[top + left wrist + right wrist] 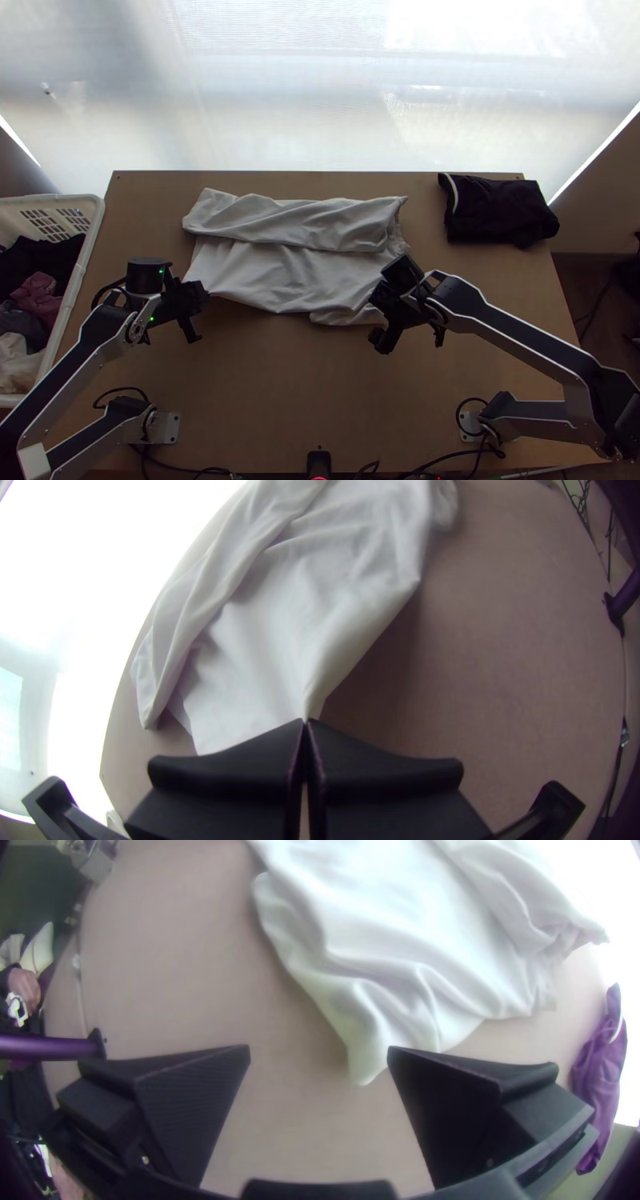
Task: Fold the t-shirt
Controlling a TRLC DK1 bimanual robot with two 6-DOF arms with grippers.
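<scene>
White t-shirt [264, 272] mid-counter [280, 384] – wrinkled, far section folded over the rest. Left tool [198, 302] clamped on the shirt's near-left edge. Right tool [387, 316] open – near-right corner close to its fingertips. Dark folded garment [500, 212] far right; laundry basket [74, 292] left.

No lettering, label, brand, number or sign is reading legibly.
</scene>
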